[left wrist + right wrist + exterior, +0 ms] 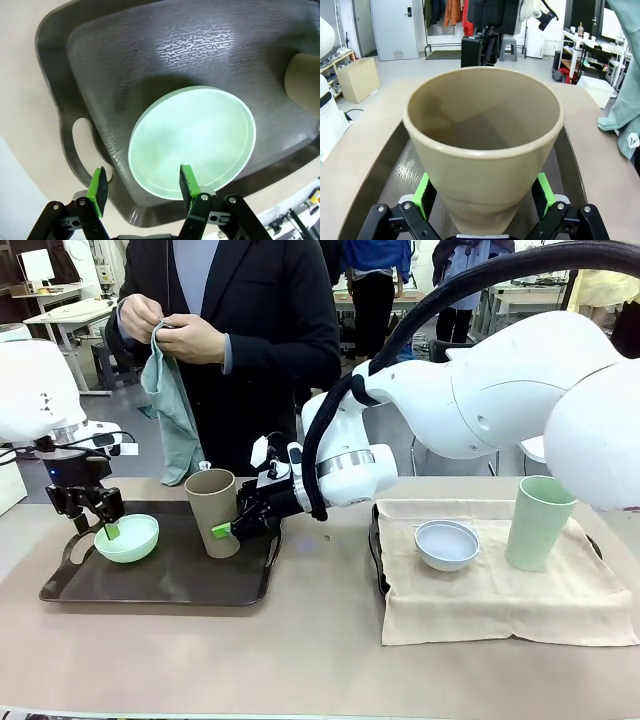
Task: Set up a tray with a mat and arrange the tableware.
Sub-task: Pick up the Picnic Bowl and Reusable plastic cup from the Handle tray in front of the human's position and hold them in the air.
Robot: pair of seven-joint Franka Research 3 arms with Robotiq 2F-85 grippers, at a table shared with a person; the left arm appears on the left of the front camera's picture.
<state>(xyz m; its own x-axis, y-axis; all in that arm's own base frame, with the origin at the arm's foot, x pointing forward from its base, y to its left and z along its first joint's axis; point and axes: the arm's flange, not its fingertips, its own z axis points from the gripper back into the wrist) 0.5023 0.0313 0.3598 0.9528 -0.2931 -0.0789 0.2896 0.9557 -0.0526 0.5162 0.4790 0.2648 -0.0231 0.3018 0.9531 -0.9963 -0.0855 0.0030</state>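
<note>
Two trays sit on the surface. The right tray already carries the mat, with the white bowl and the green cup standing on it. The left tray is bare and dark, and holds the mint bowl near its left end and the tan cup towards its right. The person behind holds a grey-green cloth in both hands.

The step in hand looks like lifting the two pieces off the bare tray so the person can lay the cloth there. The left hand hovers over the mint bowl with its fingers straddling the near rim, one inside and one outside, partly parted and not pinching yet. The right hand, reaching across the middle, stands wide open with the tan cup upright between its pads, low on the body; I can't tell if they touch it.

Next, I judge, each hand needs to close: the left firmly on the thin rim, the right squarely on the tapered wall so the cup doesn't slip upward. Then lift clear of the tray lip and hold both up while the cloth is laid, before setting them back down on it.
</note>
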